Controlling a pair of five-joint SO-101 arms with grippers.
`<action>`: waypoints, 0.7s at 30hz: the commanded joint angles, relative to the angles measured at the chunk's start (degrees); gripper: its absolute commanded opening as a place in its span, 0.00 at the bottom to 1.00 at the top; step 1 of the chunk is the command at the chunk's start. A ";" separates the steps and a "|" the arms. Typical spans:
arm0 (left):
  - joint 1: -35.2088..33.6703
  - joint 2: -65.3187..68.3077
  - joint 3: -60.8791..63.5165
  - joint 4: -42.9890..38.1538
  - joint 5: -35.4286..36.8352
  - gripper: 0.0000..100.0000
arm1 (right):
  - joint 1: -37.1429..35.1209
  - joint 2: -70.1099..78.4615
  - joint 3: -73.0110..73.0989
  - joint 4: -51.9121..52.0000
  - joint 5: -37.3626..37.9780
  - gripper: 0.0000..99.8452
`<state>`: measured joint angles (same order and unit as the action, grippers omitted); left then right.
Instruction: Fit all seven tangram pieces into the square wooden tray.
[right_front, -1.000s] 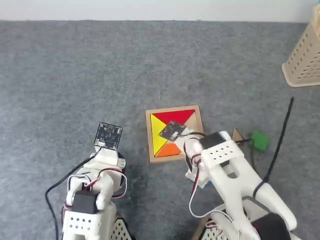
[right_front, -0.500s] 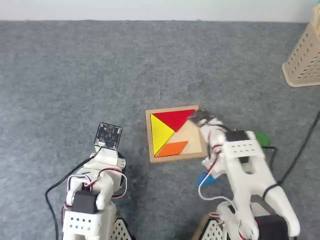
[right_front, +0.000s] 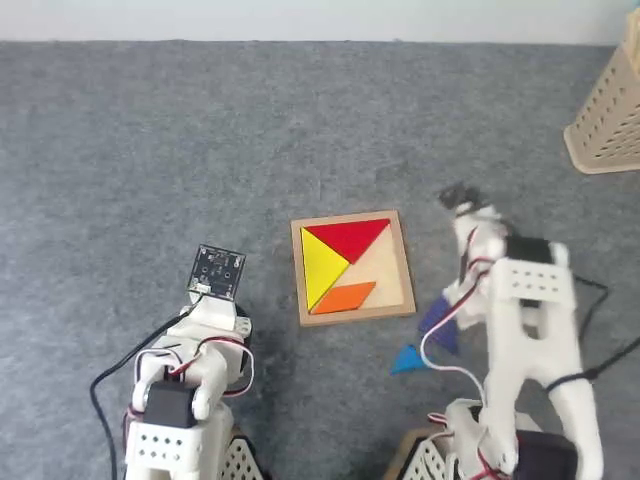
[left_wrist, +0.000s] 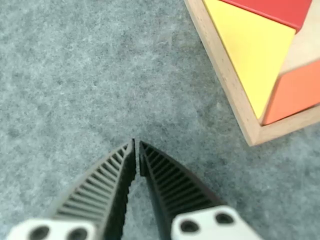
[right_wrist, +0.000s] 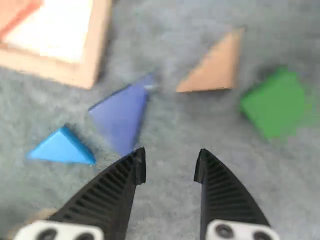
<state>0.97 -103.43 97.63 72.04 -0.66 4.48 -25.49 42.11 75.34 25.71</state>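
Tray at centre, three pieces seated; four lie loose to its right.
Right gripper, fingers spread, hangs near the dark blue triangle: an off-centre descent could shove it. Left gripper fingers pressed together.

The table has a soft grey cover all over. A square wooden tray lies on it in the middle of the frame, a bit to the right. A light blue triangle lies below the tray's lower right corner, with a purple piece just above it. A tan triangle and a green block lie near the purple piece. A cream thing with little holes stands at the upper right edge.
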 joint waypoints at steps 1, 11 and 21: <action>0.00 -1.23 -1.10 0.35 0.35 0.01 | 3.56 2.59 -8.35 2.15 -6.15 0.17; 0.00 -1.23 -1.10 0.35 0.35 0.01 | 9.27 21.58 -16.09 -2.59 -11.96 0.17; 0.00 -1.23 -1.10 0.35 0.35 0.01 | -4.18 20.18 -19.69 -3.38 -14.95 0.17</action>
<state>1.05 -103.43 97.63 72.04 -0.66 4.75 -2.90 26.37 72.79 12.35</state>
